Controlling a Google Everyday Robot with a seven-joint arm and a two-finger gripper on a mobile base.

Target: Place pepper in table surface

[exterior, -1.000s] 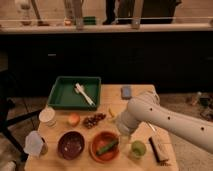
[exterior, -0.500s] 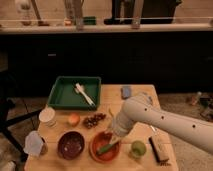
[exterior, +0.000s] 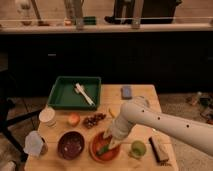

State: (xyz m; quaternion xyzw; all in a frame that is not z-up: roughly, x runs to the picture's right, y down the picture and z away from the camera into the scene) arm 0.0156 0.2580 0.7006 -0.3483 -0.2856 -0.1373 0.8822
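The pepper [exterior: 103, 149], small and dark green, lies in an orange-red bowl [exterior: 95, 151] at the front middle of the light tan wooden table surface [exterior: 142, 107]. My white arm reaches in from the right. My gripper [exterior: 108, 139] is above that bowl, right over the upper end of the pepper. The gripper hides part of the pepper and of the bowl's inside.
A dark green tray [exterior: 62, 95] holding a pale long-handled utensil [exterior: 84, 94] stands at the back left. Around the bowl are a dark bowl [exterior: 71, 145], a light-green cup [exterior: 138, 148], a black brush [exterior: 159, 149], an orange fruit [exterior: 73, 119], a dark cluster [exterior: 93, 120], a white cup [exterior: 47, 116] and a blue-grey block [exterior: 126, 91].
My arm has swung left and down, bringing the gripper from beside the orange-red bowl to above it, over the pepper. The objects on the table have not moved.
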